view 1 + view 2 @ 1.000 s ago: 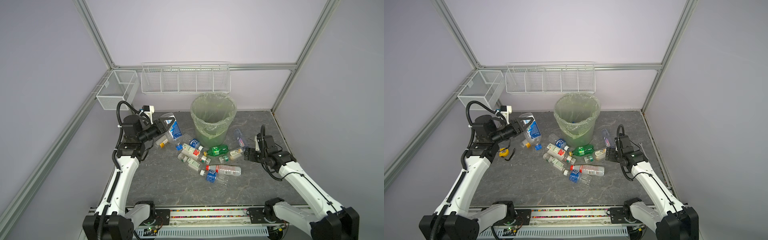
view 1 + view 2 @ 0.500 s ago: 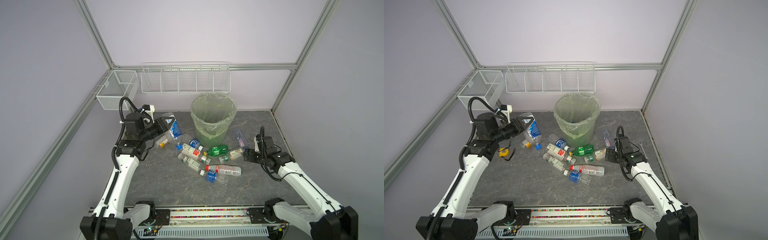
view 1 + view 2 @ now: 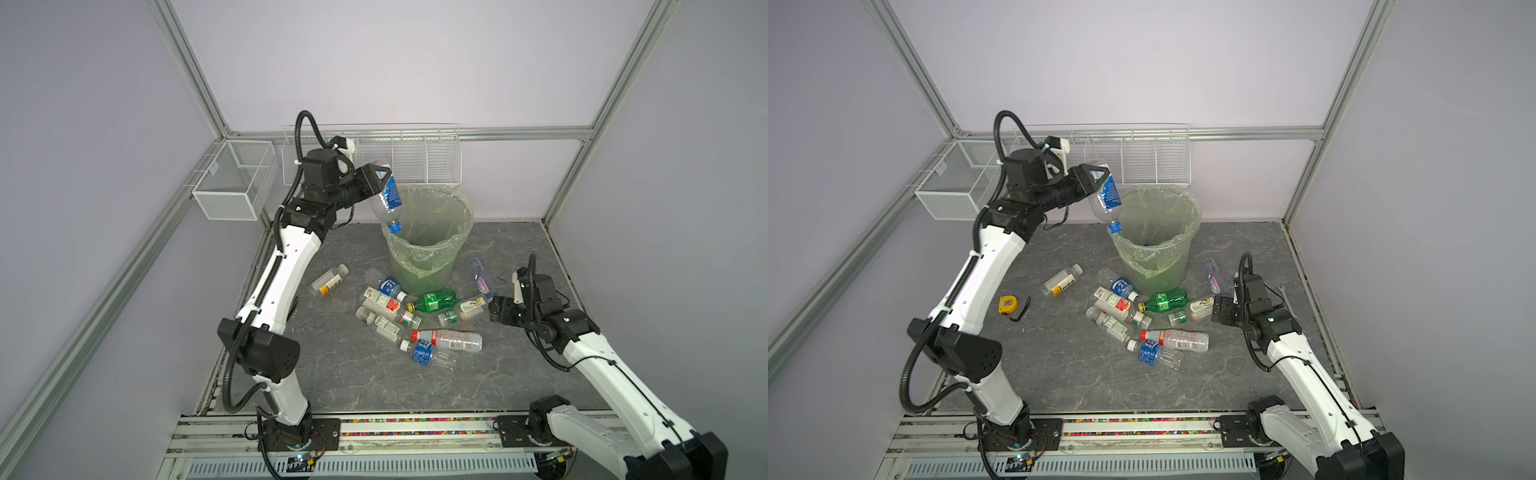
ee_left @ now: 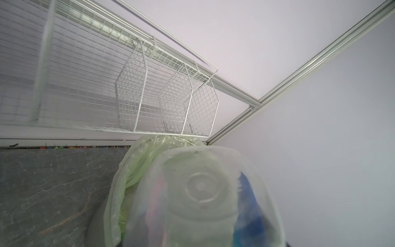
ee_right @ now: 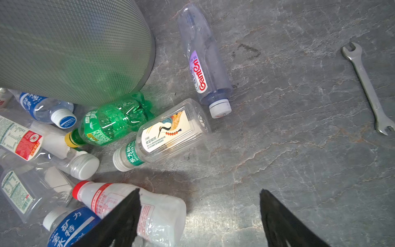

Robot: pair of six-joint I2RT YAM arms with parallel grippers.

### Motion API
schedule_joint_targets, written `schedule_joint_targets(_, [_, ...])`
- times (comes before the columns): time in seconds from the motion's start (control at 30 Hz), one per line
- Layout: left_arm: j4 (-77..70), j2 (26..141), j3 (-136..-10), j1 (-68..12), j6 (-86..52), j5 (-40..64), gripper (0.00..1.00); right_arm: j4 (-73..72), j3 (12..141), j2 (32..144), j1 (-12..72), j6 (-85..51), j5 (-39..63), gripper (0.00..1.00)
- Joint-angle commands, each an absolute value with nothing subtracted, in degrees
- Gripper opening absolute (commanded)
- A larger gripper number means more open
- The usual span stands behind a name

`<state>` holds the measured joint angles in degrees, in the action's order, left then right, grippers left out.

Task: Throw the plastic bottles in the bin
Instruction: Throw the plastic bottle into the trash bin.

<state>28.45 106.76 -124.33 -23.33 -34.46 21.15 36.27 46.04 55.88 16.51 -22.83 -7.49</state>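
The left end effector [image 3: 379,176] is raised beside the bin [image 3: 419,272], with the base of a blue-labelled bottle [image 3: 388,198] between its fingers. They clamp it (the left wrist view gives only the blurred bottle base). The bottle hangs tilted, blue cap down, with the cap over the bin's opening and close to the rim.

The right end effector [image 5: 199,190] has its fingers apart with nothing between them. It is low over the worktop [image 5: 299,160], just beside a red-capped white bottle [image 5: 128,203].

The other plastic bottles [image 3: 386,307] lie on their sides in a loose cluster at the foot of the bin, with a green bottle [image 3: 434,301] against its base. A yellow-labelled bottle [image 3: 330,280] lies apart, nearer the left arm. A wrench [image 5: 367,85] lies well apart from the cluster, and a yellow tape measure [image 3: 1007,304] sits near the left arm.
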Motion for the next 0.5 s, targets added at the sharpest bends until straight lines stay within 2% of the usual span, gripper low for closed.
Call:
schedule_joint_targets(0.0, [35.6,114.4,-136.2,-25.7,-32.9,18.3,1.0,38.4,45.7,54.1,16.1,-23.8,-7.0,0.88])
schedule_joint_targets(0.13, [39.1,119.4,-146.9,-25.8,-33.2,15.6,0.99,39.9,46.2,52.7,16.1,-24.0,-7.4,0.88])
schedule_joint_targets(0.3, [35.7,115.2,-145.7,-25.8,-33.7,12.5,0.99,40.9,46.5,52.0,16.2,-23.8,-8.1,0.88])
schedule_joint_targets(0.47, [43.4,112.9,-147.8,-25.8,-33.3,14.0,0.99,41.7,47.7,53.6,16.1,-23.0,-9.0,0.88])
